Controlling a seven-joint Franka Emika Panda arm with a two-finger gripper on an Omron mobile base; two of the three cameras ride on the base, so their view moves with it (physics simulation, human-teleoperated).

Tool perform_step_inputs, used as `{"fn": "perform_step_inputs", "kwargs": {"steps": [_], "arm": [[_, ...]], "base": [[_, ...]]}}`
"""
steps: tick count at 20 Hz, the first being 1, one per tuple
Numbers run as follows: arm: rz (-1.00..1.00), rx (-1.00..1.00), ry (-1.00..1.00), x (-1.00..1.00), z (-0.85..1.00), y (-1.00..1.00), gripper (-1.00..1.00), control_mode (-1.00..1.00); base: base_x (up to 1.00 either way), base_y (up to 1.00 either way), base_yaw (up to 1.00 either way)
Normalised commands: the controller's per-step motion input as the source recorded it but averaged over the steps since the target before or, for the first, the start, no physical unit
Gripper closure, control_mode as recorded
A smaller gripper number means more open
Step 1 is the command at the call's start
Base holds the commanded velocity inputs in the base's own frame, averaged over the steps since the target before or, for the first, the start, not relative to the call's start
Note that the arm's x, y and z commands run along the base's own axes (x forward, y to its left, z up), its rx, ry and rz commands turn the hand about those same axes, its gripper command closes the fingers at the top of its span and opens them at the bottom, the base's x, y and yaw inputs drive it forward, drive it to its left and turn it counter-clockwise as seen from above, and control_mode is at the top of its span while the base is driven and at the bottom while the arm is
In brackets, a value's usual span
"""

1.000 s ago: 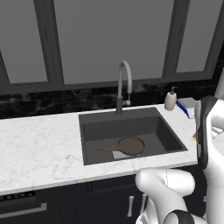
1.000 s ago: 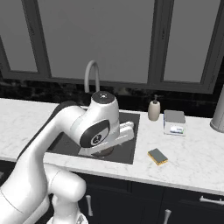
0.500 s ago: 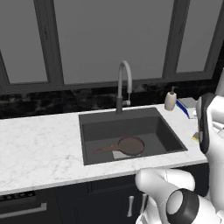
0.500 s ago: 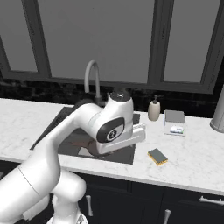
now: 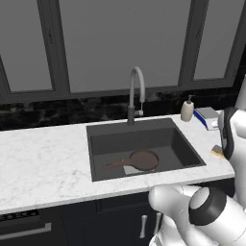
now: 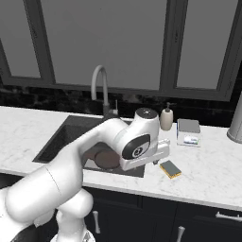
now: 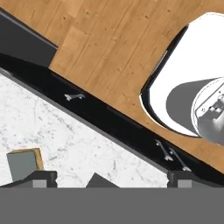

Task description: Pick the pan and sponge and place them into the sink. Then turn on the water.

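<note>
We see the pan [image 5: 142,159] lying in the sink [image 5: 169,138]; the sponge [image 6: 170,168] remains near the counter's front edge, the gripper [image 7: 109,177] spread wide, empty; no water runs.

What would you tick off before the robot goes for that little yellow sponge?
1. Pan lying in the sink: ok.
2. Sponge on the counter right of the sink, nothing on top: ok.
3. Gripper jaws spread wide, nothing between them: ok.
4. Jaws centred over the sponge: not ok; in the hand view it sits off to one side.
5. Faucet off, no stream: ok.
</note>
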Motion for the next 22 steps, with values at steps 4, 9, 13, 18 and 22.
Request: {"fn": "perform_step_inputs", "kwargs": {"steps": [4,9,13,18,22], "arm": [[0.0,0.0,0.0,0.39,-0.34,-0.4,-1.0,-1.0],[0.0,0.0,0.0,0.42,-0.34,-0.37,-1.0,-1.0],[0.0,0.0,0.03,0.49,-0.36,-0.31,-1.0,-1.0],[0.0,0.0,0.07,0.5,-0.32,-0.23,-1.0,-1.0],[0.0,0.0,0.08,0.47,-0.3,-0.16,-1.0,-1.0]], "base": [[0.0,0.0,0.0],[0.0,0.0,0.0],[0.0,0.0,0.0],[0.0,0.0,0.0],[0.0,0.0,0.0]]}}
